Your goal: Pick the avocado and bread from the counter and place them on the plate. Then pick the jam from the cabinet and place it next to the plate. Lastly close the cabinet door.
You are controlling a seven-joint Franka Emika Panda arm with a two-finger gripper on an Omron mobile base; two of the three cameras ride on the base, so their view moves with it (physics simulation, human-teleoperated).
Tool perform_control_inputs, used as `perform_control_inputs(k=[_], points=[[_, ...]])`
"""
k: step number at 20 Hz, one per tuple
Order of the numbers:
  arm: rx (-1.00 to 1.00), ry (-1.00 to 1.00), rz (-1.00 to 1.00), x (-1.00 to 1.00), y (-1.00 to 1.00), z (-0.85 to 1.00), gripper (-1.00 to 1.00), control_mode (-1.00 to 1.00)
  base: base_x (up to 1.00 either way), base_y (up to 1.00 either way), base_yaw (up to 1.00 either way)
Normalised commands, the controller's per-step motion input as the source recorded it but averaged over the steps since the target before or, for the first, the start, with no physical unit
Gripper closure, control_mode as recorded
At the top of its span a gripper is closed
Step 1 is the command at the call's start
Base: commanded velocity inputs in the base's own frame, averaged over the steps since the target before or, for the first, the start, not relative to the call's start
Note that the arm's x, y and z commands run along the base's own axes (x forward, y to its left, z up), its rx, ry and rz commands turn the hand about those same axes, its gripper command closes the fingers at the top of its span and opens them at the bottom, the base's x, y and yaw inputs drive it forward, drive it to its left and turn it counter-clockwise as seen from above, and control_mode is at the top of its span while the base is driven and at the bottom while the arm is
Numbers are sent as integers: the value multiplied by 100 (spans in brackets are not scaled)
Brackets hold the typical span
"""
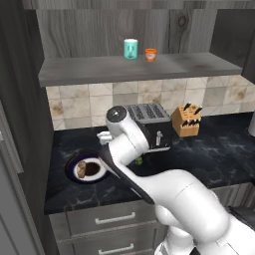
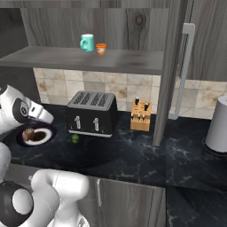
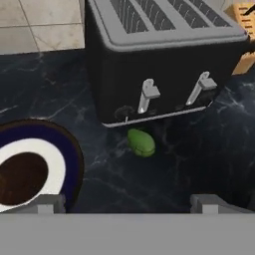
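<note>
The fingers (image 3: 127, 201) stood wide apart, holding nothing, above the black tabletop (image 3: 199, 159). Just ahead, the avocado (image 3: 141, 142) lay on the tabletop against the toaster (image 3: 159, 64) front. Left of it, the plate (image 1: 74, 162) carried the bread (image 1: 88, 169). Farther back, the jam (image 1: 150, 54) sat on the cabinet (image 1: 99, 30) shelf beside a teal cup (image 1: 130, 49), and the cabinet door (image 2: 170, 66) stood open.

I see black four-slot toaster (image 2: 92, 114) against tiled backsplash (image 2: 119, 86), wooden knife block (image 2: 141, 115) just beside it. Teal cup (image 1: 130, 49) upright on shelf. White paper towel roll far right.
</note>
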Motion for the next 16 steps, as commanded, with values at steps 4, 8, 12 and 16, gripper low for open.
perform_control_inputs(k=[4,8,12,16], points=[[5,0,27,0,-77,-24,-100,-100,0,0,0],[17,0,12,0,-65,-19,-100,-100,0,0,0],[20,2,0,0,-43,-16,-100,-100,0,0,0],[13,0,0,1,-27,-17,-100,-100,0,0,0]])
